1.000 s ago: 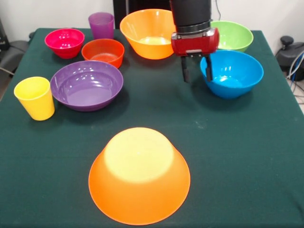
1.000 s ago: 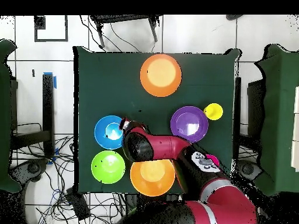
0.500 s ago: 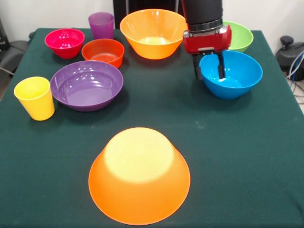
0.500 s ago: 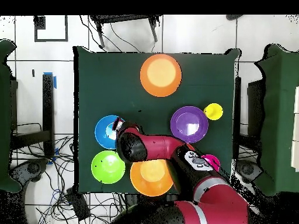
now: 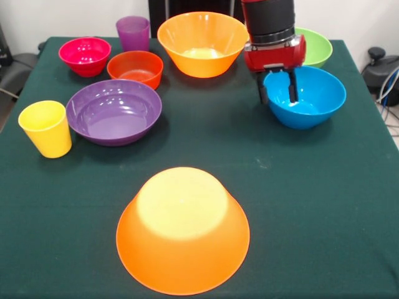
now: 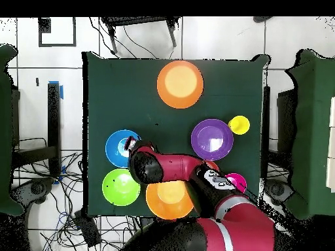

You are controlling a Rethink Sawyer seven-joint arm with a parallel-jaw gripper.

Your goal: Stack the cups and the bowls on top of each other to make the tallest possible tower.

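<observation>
Sawyer's red-and-black gripper [image 5: 277, 93] hangs at the upper right of the front view, its two dark fingers [image 5: 292, 91] spread apart and straddling the left rim of the blue bowl [image 5: 312, 99]: one finger sits outside the rim, the other over the bowl's inside. Whether either finger touches the plastic cannot be told. Behind the blue bowl, at the upper right, stands the green bowl [image 5: 317, 45], partly hidden by the arm. At top centre sits an upright large orange bowl [image 5: 199, 43]. A second large orange bowl [image 5: 182, 230] lies upside down at the lower centre, alone, with nothing stacked on it. On the left of the frame the wide purple bowl [image 5: 114, 112] rests beside the yellow cup [image 5: 46, 129], with the small orange-red bowl [image 5: 135, 68] and the pink-red bowl [image 5: 85, 55] behind it and the purple cup [image 5: 133, 33] at the upper left. All stand on a dark green tablecloth [image 5: 312, 205]. In the overhead view the arm [image 6: 171, 167] reaches to the blue bowl's edge at left of centre.
</observation>
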